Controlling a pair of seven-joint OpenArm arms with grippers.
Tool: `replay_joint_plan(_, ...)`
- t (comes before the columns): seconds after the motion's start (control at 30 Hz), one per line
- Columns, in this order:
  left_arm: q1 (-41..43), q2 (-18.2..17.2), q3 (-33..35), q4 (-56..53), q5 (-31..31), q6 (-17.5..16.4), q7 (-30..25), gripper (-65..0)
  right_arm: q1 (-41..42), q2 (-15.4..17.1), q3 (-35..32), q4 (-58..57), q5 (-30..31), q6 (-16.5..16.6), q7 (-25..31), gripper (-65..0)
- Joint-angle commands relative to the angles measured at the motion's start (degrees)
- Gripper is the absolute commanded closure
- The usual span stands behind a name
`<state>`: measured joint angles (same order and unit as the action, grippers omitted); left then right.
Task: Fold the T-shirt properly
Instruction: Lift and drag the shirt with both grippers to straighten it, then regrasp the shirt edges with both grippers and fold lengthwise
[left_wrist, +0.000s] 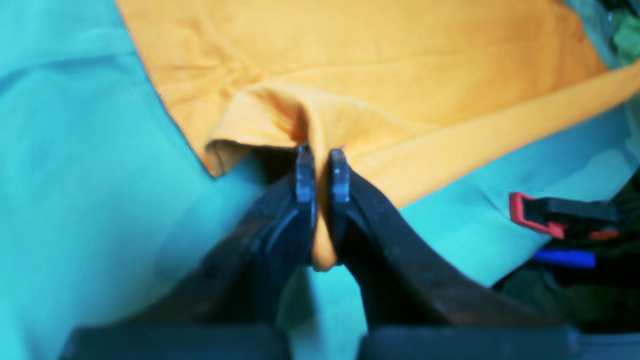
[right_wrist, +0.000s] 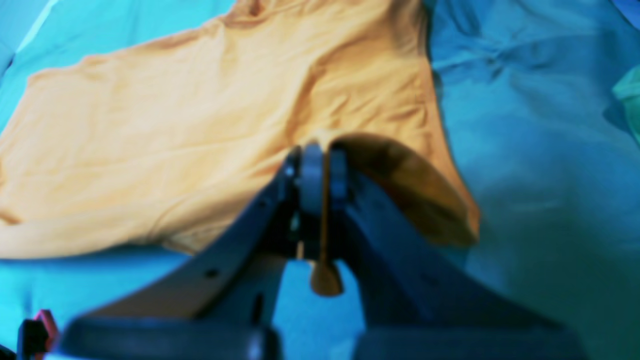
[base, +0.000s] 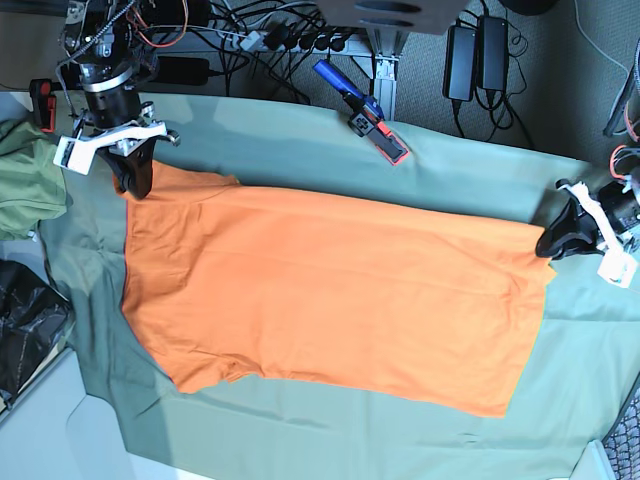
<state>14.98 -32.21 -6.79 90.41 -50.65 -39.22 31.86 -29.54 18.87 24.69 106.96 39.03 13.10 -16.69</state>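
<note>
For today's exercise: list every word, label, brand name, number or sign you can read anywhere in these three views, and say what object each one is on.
None can be read in any view.
T-shirt: plain orange, no print showing.
Table cloth: plain, no markings.
Power adapters at the top of the base view: any labels are too small to read.
Clamp: no lettering visible.

Orange T-shirt (base: 330, 300) spread flat, two corners lifted.

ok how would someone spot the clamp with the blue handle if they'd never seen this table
Start at the grey-green table cloth and follow its far edge, above the orange T-shirt. The clamp lies there at a slant, alone: blue handle, red-tipped jaw on the cloth.
</note>
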Motion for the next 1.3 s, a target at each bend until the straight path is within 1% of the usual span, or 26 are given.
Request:
replay_joint_plan(0.0,-1.6,-0.9,0.2,0.4,-0.6,-0.8,-1.7,0.0,0.9,0.7,0.4,0.1,0.4,3.8,1.6,0.0)
replay_joint_plan(0.1,-3.7,-0.9,2.2,-1.0,-0.2,-0.8,-1.8,0.0,3.3,0.7,0.2,-2.1,0.4,3.9,1.6,0.0)
replay_joint_plan(0.2,-6.1,-0.2,3.0,-2.9,1.5,-0.8,-2.8,0.0,6.2,1.0,-0.4,-4.7,0.4,4.0,1.6,0.0)
replay_joint_plan(0.3,-8.4,0.2,3.0,-4.9,2.1,-0.8,-2.9,0.0,9.2,1.9,-2.1,-7.5,0.1,4.9,1.6,0.0)
replay_joint_plan(0.37,-9.5,0.1,3.1,-6.6,2.1,-0.8,-2.9,0.0,11.3,2.4,-3.8,-9.6,-1.3,4.9,1.7,0.0)
replay_joint_plan(0.67,-12.7,0.2,3.1,-11.1,2.1,-0.8,-3.6,0.0,20.6,2.4,-8.7,-19.5,-3.5,5.2,1.9,0.0)
replay_joint_plan(0.9,-14.5,0.2,3.1,-11.5,2.8,-0.8,-3.9,0.0,24.5,2.3,-10.6,-24.5,-4.3,5.2,1.9,0.0)
replay_joint_plan(0.93,-14.6,0.2,3.1,-11.5,3.3,-0.8,-4.2,-2.5,24.8,2.3,-10.7,-25.0,-4.3,5.2,1.9,0.0)
replay_joint_plan(1.07,-15.0,1.3,3.1,-11.5,5.4,-0.8,-4.6,-22.6,25.4,2.2,-10.9,-26.6,-4.3,5.2,2.5,0.0)
replay_joint_plan(1.13,-15.0,2.1,3.1,-11.6,5.5,-0.8,-3.5,-28.0,25.4,2.1,-10.9,-26.7,-4.4,5.2,2.5,0.0)
replay_joint_plan(1.2,-15.0,3.2,3.1,-12.0,5.6,-0.8,-2.9,-30.8,25.4,2.0,-10.9,-26.7,-4.3,5.2,2.5,0.0)
replay_joint_plan(1.23,-15.0,3.7,3.1,-12.4,6.0,-0.7,-2.9,-31.7,25.4,2.0,-10.9,-26.7,-4.3,5.2,2.5,-3.3)
replay_joint_plan(1.27,-15.0,4.1,3.1,-12.9,6.4,0.0,-3.0,-32.6,25.4,2.1,-10.9,-26.7,-4.3,5.2,2.5,-10.0)
